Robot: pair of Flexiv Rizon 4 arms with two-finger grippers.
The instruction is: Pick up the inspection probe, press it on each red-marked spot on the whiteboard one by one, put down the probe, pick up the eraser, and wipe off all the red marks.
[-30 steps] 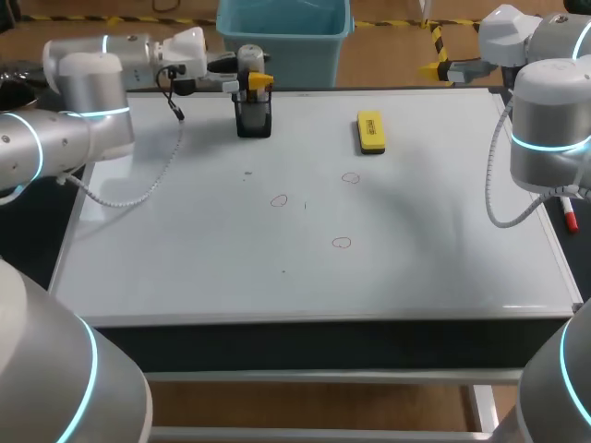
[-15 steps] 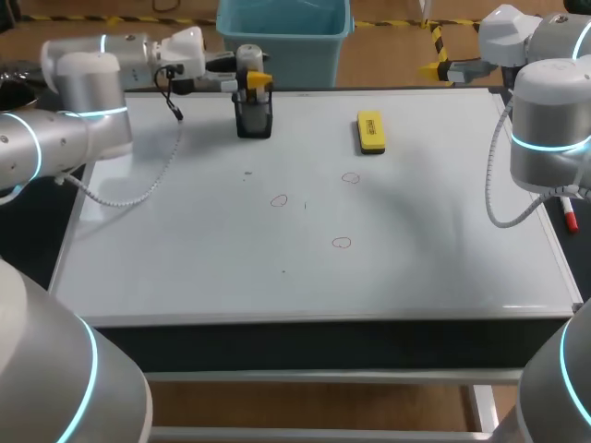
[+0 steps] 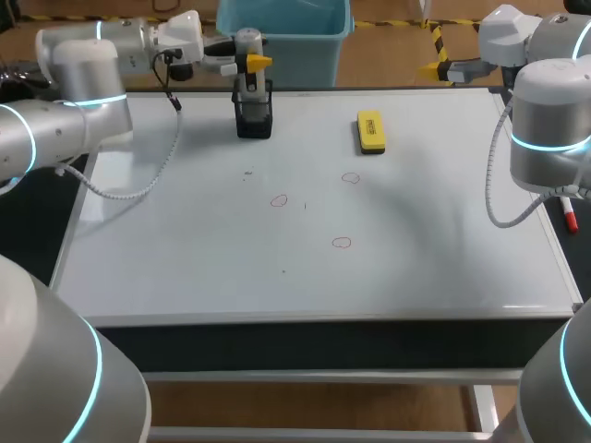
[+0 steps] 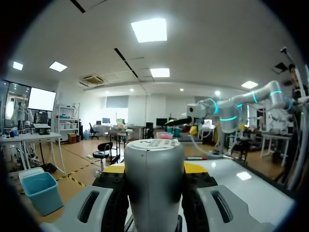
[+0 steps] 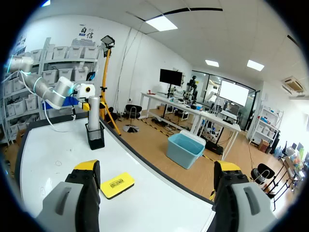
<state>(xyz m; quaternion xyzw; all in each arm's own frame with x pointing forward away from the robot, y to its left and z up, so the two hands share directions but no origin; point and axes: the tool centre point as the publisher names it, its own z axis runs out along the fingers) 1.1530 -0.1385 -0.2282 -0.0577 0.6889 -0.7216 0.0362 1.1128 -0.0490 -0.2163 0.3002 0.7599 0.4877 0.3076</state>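
My left gripper [image 3: 255, 63] is shut on the inspection probe [image 3: 247, 44], a grey cylinder held upright with its lower end still in the black holder [image 3: 253, 117] at the whiteboard's far edge. In the left wrist view the probe [image 4: 154, 176] fills the gap between the yellow-tipped fingers [image 4: 112, 168]. Three small red circles [image 3: 279, 199] [image 3: 350, 177] [image 3: 342, 243] are drawn mid-board. The yellow eraser [image 3: 370, 131] lies flat to the right of the holder. My right gripper [image 3: 441, 67] hangs open and empty at the far right corner; from its wrist view the eraser [image 5: 117, 184] and holder [image 5: 95, 137] show ahead.
The whiteboard [image 3: 185, 249] covers most of the tabletop. A red marker [image 3: 569, 214] lies by its right edge, beside my right arm. The holder stands around the probe's lower end.
My left gripper has risen with the probe, lifting it partly out of the black holder. The right arm has stayed where it was.
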